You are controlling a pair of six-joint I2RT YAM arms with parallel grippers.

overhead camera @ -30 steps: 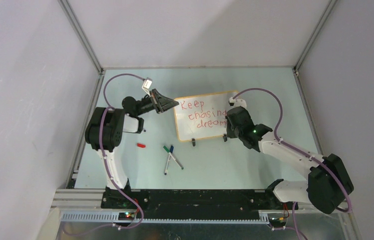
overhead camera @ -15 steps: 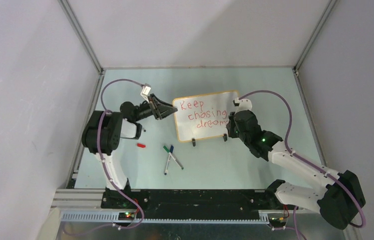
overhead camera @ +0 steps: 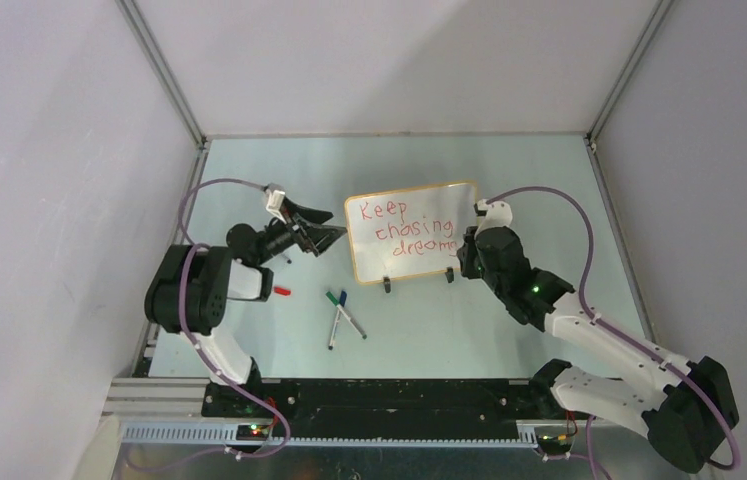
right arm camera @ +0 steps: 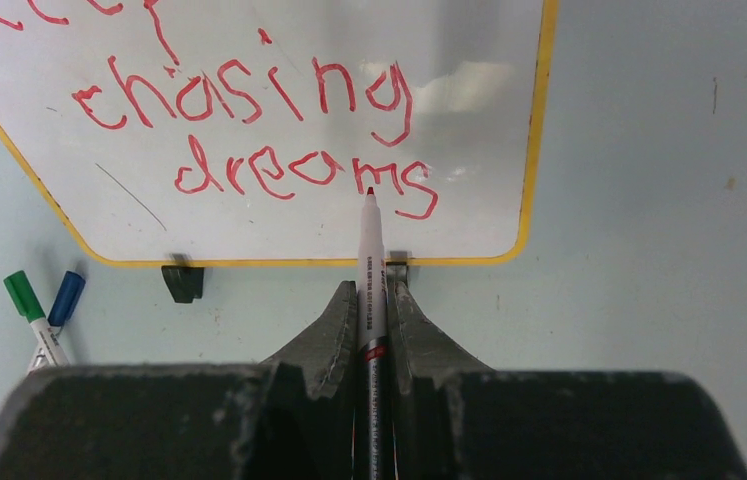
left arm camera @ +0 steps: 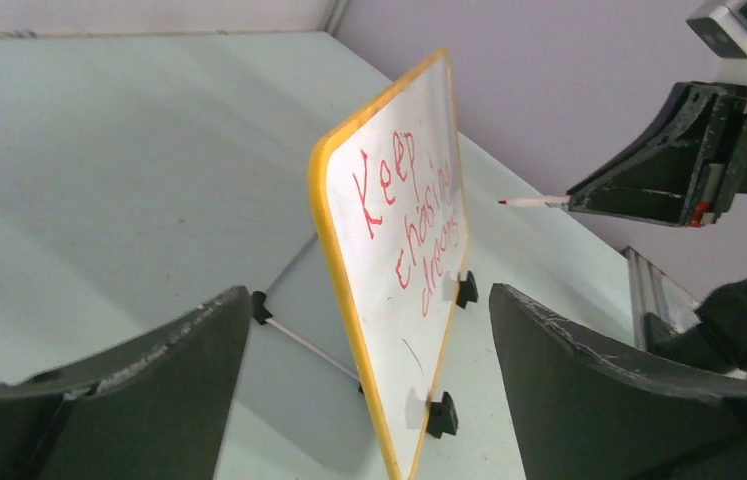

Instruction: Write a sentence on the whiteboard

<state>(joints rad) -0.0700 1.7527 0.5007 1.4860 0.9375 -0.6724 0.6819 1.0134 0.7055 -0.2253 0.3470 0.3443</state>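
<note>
Whiteboard stands upright between my grippers: right gripper pinching a red marker, tip just short of the sentence; left gripper spread wide, empty, beside its edge; overhead my right wrist hides the last letters

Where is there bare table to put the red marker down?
Bare: the far strip of pale green table behind the white tan-framed whiteboard; the near patch between its feet, the green and blue markers and the right arm. Crowded: left of the board, around the left end effector.
</note>
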